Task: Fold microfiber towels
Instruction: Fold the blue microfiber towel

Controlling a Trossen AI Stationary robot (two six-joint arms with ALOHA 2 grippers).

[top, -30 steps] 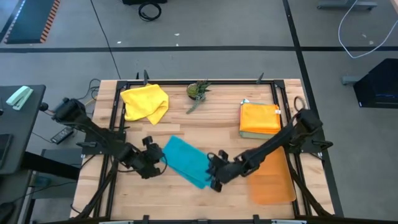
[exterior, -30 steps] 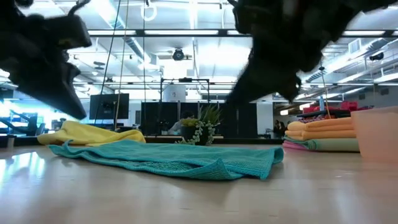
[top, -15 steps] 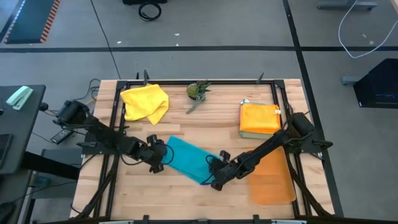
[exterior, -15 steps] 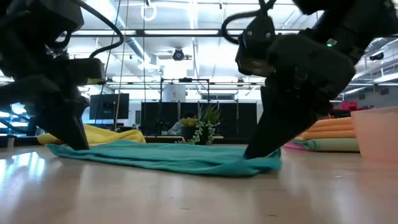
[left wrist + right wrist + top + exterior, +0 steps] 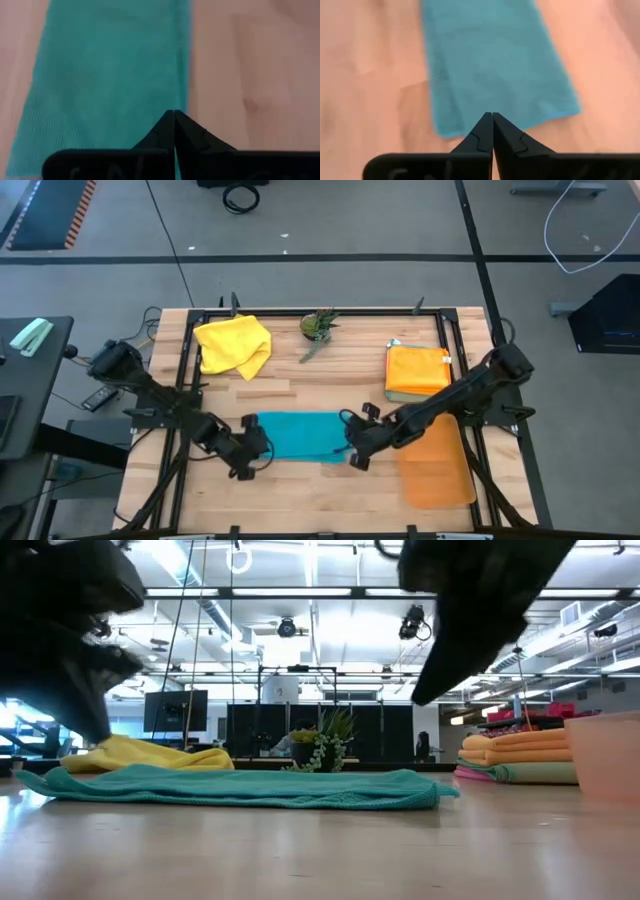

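Note:
A teal microfiber towel [image 5: 297, 436] lies flat on the wooden table, its long side running left to right; the low view shows it as a low strip [image 5: 240, 787]. My left gripper [image 5: 250, 448] is shut and hovers just above the towel's left end [image 5: 100, 75]. At the towel's right end [image 5: 495, 65], my right gripper [image 5: 352, 452] is also shut and raised clear. A crumpled yellow towel [image 5: 232, 345] sits at the far left. Folded towels, orange on top, form a stack [image 5: 417, 370] at the far right.
A small green plant [image 5: 318, 326] stands at the middle of the far edge. A translucent orange bin stands at the near right, below the stack. Black frame rails [image 5: 185, 380] run along the table's sides. Bare wood shows in front of the teal towel.
Both shut grippers came down on the ends of the teal towel, dragged them, then rose off it. The towel has turned from lying slantwise to lying straight left to right and flatter: its left end slid toward the near left, its right end toward the far right.

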